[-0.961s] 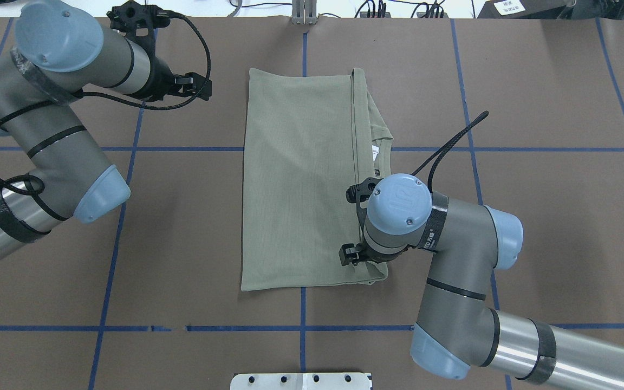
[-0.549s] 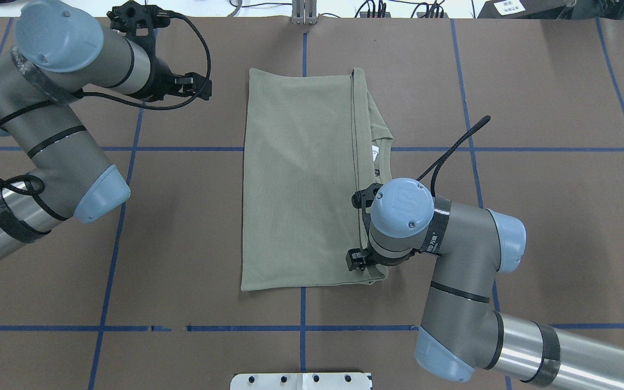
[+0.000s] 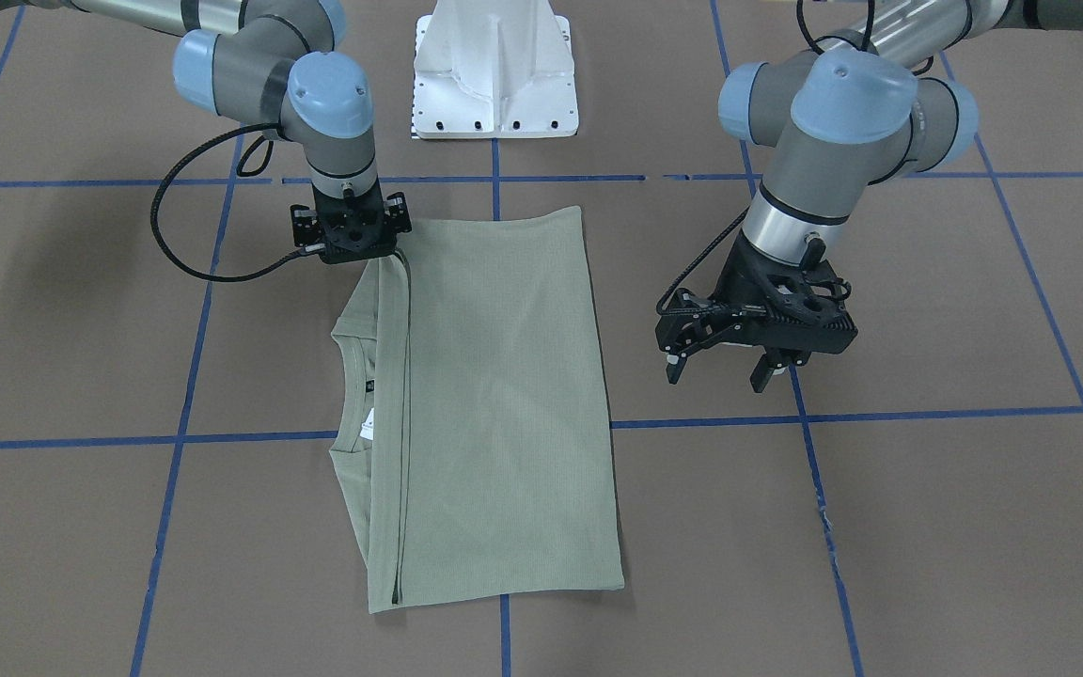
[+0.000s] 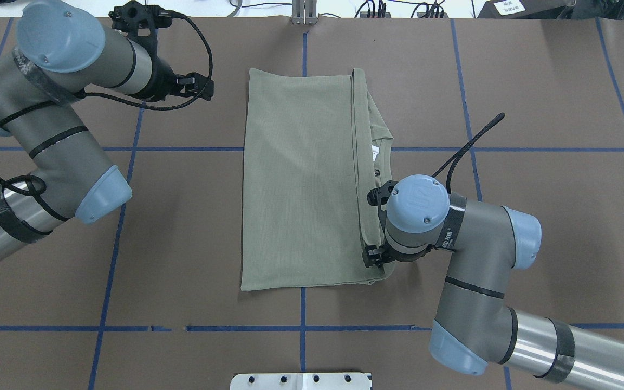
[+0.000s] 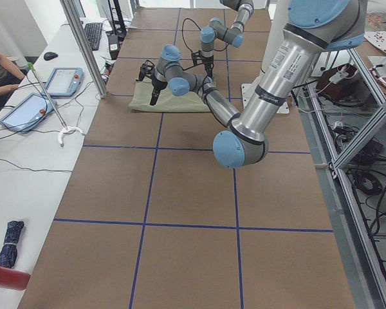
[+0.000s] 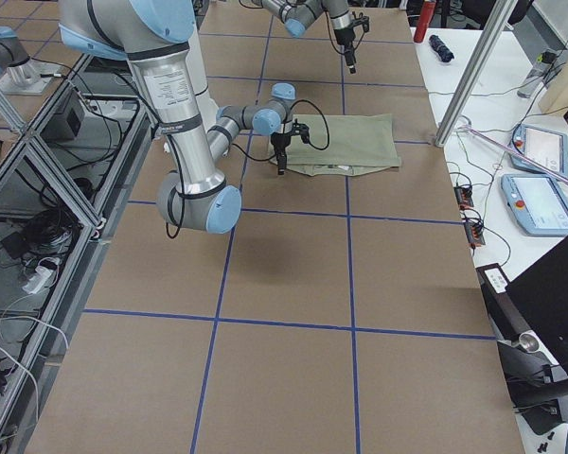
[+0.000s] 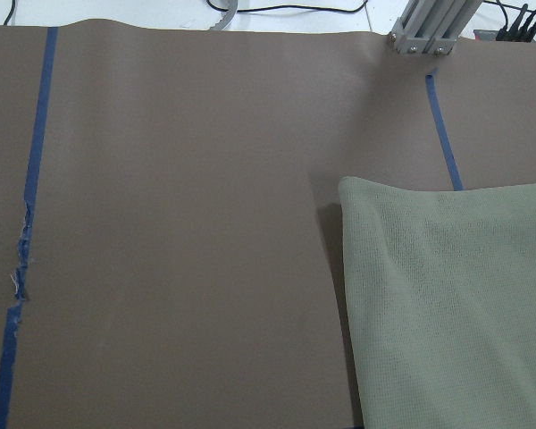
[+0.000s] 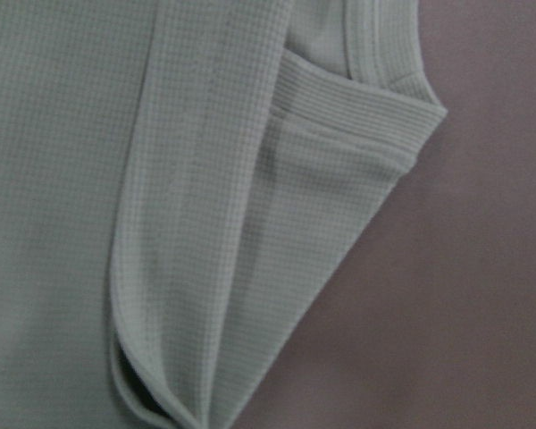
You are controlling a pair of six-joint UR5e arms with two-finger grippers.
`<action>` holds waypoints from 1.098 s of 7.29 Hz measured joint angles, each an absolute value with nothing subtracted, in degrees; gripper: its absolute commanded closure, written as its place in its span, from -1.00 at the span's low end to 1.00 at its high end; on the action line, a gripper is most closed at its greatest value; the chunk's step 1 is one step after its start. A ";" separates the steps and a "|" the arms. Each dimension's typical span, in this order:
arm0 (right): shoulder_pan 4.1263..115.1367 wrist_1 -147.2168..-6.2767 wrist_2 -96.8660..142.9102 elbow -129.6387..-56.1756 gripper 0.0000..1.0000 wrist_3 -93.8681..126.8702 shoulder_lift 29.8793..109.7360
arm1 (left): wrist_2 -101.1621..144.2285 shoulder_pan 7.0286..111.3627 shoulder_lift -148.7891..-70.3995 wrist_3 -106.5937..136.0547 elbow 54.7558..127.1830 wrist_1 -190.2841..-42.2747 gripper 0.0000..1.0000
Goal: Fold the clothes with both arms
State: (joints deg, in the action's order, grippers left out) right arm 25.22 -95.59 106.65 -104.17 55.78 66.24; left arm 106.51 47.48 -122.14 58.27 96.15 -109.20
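The sage-green shirt (image 4: 298, 179) lies folded into a long rectangle at the table's middle. Its neckline and white tag (image 4: 375, 154) stick out on its right side. It also shows in the front view (image 3: 494, 395). My right gripper (image 3: 351, 246) points straight down over the shirt's near right corner. Its fingers are hidden under the wrist, so I cannot tell whether it is open or shut. The right wrist view shows the layered folded edge (image 8: 205, 268) and bare table beside it. My left gripper (image 3: 716, 374) is open and empty. It hangs above bare table left of the shirt's far end.
The white pedestal base (image 3: 494, 75) stands at the near edge of the table. Blue tape lines (image 4: 128, 149) cross the brown table cover. A metal post (image 4: 304, 13) stands at the far edge. A side bench holds tablets (image 5: 58, 80).
My right wrist has moved a little to the right, toward the shirt's right edge, and stays over its near right corner. The left arm and the shirt have hardly moved.
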 measured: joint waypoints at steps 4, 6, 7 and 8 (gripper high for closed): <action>29.77 -95.63 107.16 -110.95 -1.00 49.94 73.54 | 106.52 47.46 -122.38 58.27 96.54 -109.09 -1.00; 31.60 -95.64 107.83 -106.89 -1.00 49.77 65.93 | 106.52 47.47 -122.31 58.21 96.58 -109.09 -1.00; 31.84 -95.49 107.78 -102.92 -1.00 49.75 61.56 | 106.52 47.51 -122.23 58.09 96.45 -109.15 -1.00; 31.71 -95.36 107.67 -99.36 -1.00 49.75 58.27 | 106.53 47.54 -122.17 57.82 96.32 -109.20 -1.00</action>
State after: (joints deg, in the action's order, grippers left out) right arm 31.71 -95.36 107.67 -99.36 49.75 58.27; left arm 106.53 47.54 -122.17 57.82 96.32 -109.20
